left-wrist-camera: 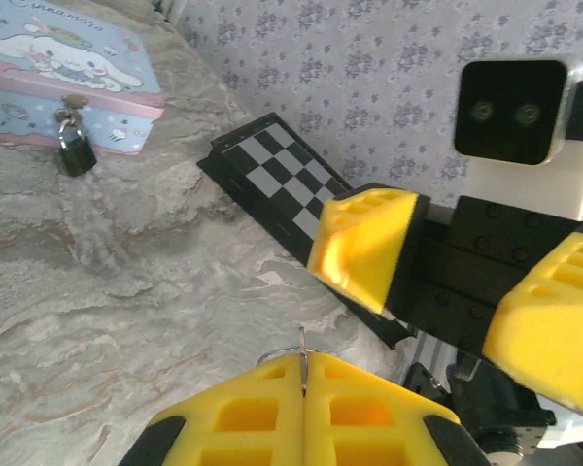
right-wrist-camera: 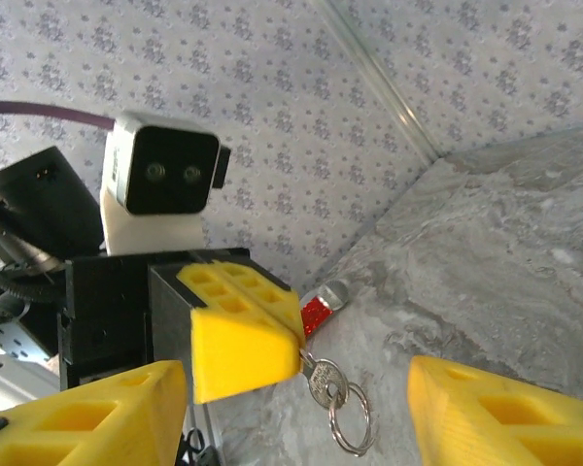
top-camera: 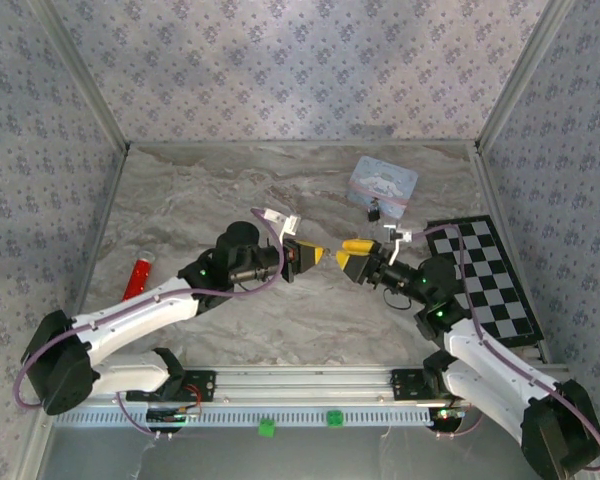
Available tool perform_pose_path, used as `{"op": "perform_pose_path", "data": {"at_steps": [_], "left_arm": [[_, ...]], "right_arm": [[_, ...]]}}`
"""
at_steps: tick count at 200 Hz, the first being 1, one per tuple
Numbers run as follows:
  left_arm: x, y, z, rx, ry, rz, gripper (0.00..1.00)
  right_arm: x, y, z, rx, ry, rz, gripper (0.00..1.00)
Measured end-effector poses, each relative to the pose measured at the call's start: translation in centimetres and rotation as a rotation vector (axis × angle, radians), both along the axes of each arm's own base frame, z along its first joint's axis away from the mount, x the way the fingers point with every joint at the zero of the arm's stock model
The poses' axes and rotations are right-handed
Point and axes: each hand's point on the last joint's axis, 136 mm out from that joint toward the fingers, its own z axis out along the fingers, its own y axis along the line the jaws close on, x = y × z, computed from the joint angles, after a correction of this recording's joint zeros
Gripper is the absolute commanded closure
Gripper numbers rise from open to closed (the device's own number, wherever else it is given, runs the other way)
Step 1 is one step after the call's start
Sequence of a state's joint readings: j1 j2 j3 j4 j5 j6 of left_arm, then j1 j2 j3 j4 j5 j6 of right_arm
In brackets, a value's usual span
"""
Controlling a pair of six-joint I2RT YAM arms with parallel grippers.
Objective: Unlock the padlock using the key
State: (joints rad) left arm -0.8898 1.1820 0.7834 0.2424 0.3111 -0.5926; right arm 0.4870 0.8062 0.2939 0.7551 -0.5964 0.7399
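Note:
My left gripper (top-camera: pixel 318 255) is shut on the key (right-wrist-camera: pixel 323 381), pinching its blade so that the silver head and key ring (right-wrist-camera: pixel 351 423) hang out past the yellow fingers (right-wrist-camera: pixel 241 335). In the left wrist view the key (left-wrist-camera: pixel 302 363) shows edge-on between the closed pads. My right gripper (top-camera: pixel 351 253) faces it tip to tip and is open, its fingers (right-wrist-camera: pixel 491 413) standing on either side of the key without touching it. The small black padlock (top-camera: pixel 375 211) (left-wrist-camera: pixel 76 153) hangs on the front of the pale blue tin (top-camera: pixel 383 182) at the back right, beyond both grippers.
A black-and-white chessboard (top-camera: pixel 488 282) (left-wrist-camera: pixel 272 175) lies at the right edge of the marble table. A red cylinder with a silver cap (top-camera: pixel 138 277) (right-wrist-camera: pixel 317 312) lies at the left. Patterned walls enclose the table on three sides.

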Motion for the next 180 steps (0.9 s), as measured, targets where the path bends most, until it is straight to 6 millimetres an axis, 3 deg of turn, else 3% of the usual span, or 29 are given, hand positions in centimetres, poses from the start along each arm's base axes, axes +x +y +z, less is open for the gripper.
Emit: {"op": "perform_pose_path", "data": {"at_steps": [39,101,148,180], "left_arm": [[-0.8,-0.2,0.8,-0.024,-0.013,-0.045,1.00],[-1.2,-0.2,1.4,-0.042,-0.023,-0.065,1.00],[-1.3,-0.2,1.5,-0.044,-0.024,-0.071,1.00],[-1.4,-0.2,1.5,-0.045,-0.023,-0.077,1.00]], "right_arm": [[-0.9,0.6,0.4,0.006,-0.031,0.054,0.44],[-1.7,2.0,-0.6,-0.019,-0.022,0.122,0.50],[-2.1,2.3,-0.7,-0.029,-0.039,0.144,0.61],[-2.3,2.5,-0.8,-0.041,-0.048,0.153,0.63]]}}
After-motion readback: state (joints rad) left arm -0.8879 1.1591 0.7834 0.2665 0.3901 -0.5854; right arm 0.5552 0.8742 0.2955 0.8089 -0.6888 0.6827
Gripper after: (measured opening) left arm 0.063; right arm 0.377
